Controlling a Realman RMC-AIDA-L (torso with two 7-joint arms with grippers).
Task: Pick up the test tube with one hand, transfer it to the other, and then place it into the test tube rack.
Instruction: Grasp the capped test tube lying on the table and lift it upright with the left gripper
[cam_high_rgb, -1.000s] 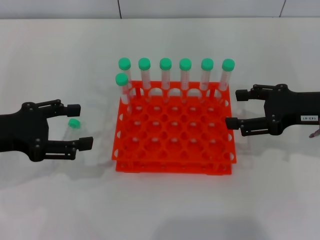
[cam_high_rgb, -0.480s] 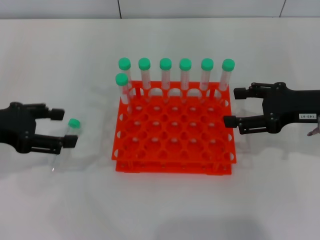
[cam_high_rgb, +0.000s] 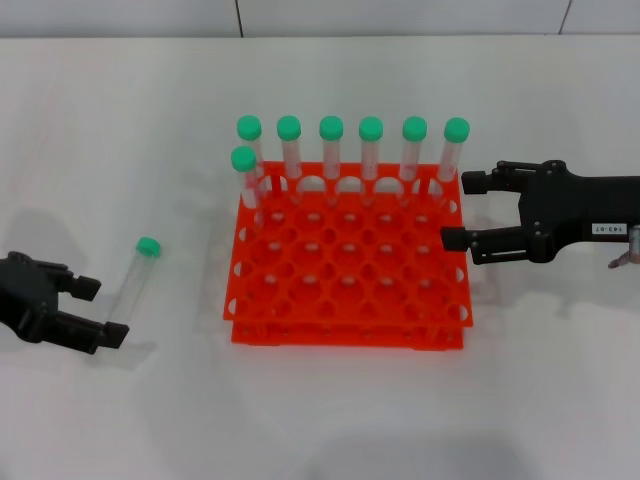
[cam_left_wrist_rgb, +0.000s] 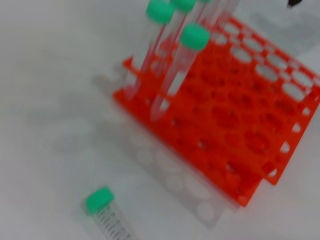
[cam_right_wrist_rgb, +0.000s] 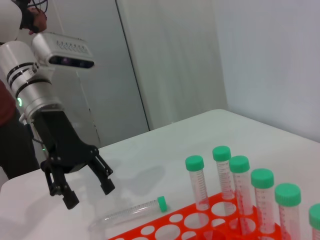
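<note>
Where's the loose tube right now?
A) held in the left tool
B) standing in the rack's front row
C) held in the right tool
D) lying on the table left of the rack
D: the tube lies flat on the table, left of the rack; the left tool is open and clear of it, and the right tool is open and empty on the rack's other side.

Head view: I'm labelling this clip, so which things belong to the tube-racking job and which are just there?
Belonging to the job:
- loose test tube lying on the table
- left claw, open, near it
- right claw, open, beside the rack
- test tube rack

Just there:
- seven racked tubes, already standing in the rack
- white table
</note>
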